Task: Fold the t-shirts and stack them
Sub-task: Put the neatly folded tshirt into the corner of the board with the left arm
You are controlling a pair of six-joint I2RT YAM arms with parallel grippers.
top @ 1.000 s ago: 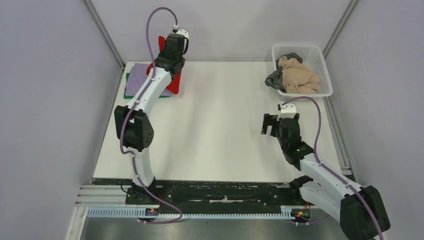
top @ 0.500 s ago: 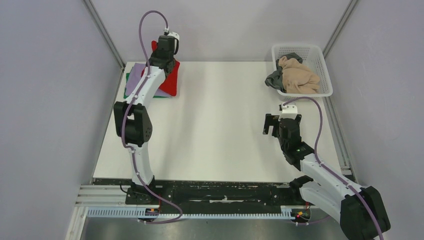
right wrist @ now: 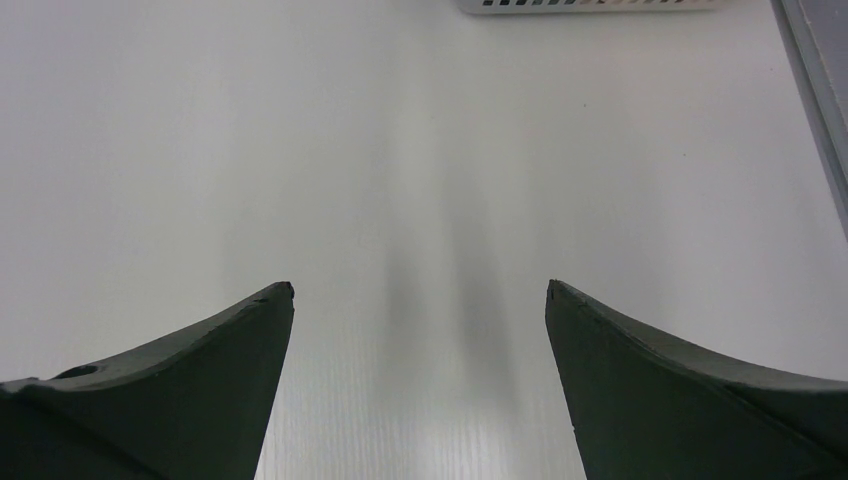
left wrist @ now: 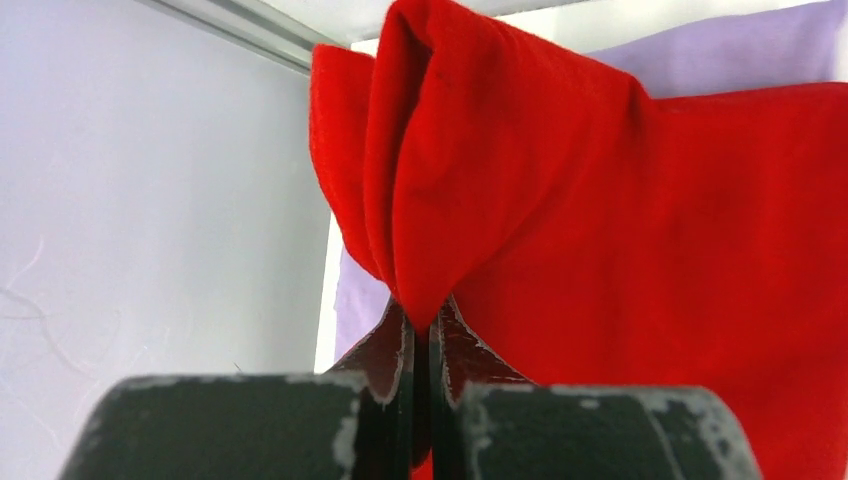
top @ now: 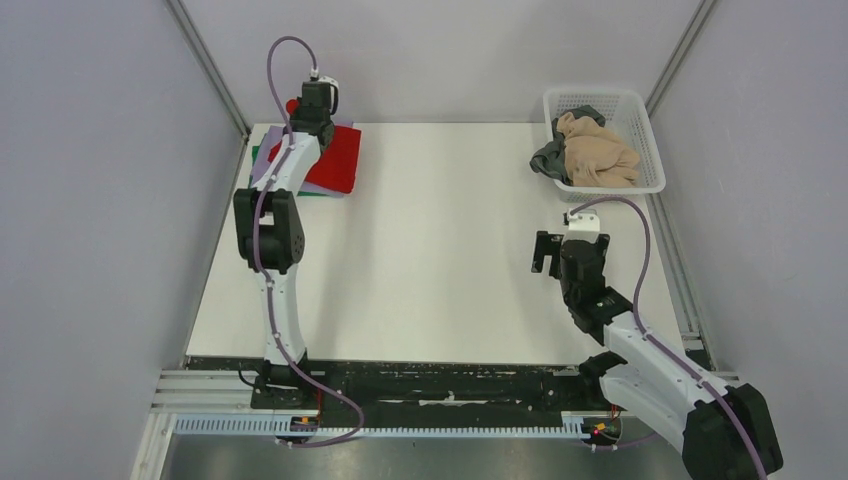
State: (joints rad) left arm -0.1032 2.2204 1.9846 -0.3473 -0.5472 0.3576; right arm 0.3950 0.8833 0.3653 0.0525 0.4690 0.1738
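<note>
Red t-shirt (left wrist: 640, 230) lying atop lilac t-shirt (left wrist: 720, 45) at tabletop (top: 440, 250) far-left corner. Left end effector (left wrist: 425, 318) clamping its bunched edge, likely squaring it on stack. Right end effector (right wrist: 419, 285) hovering, jaws apart, empty.
</note>
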